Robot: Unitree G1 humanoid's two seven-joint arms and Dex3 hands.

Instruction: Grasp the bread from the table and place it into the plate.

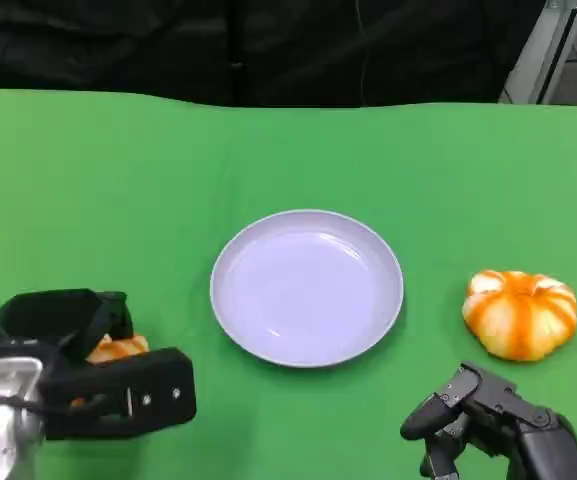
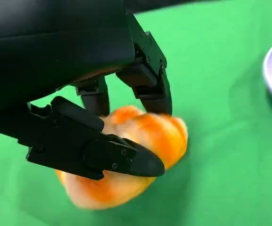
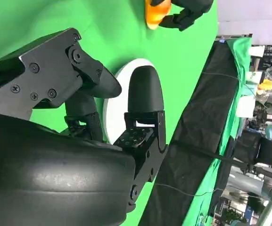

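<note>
One plate (image 1: 308, 288), pale lilac and round, was seen near the middle of the green surface (image 1: 168, 180), and nothing lay in it. Two pieces of orange-and-white bread were counted. One bread (image 1: 117, 349) was grasped by the left hand (image 1: 93, 375) close to the near left corner of the surface; in the left wrist view that bread (image 2: 145, 155) was clamped between black fingers (image 2: 145, 80) curled over its top and another pressed along its side, its underside at or just above the cloth. Its long axis could be read there as running roughly across the palm, though which end faced the plate could not be told. A second bread (image 1: 521, 313), round and ridged like a small pumpkin, was left lying toward the right edge, beside the plate but apart from it. The right hand (image 1: 498, 425) was held near the front edge, just before that second bread, its fingers bent but closed on nothing. In the right wrist view the plate (image 3: 119, 101) was partly hidden behind those fingers (image 3: 145, 94).
</note>
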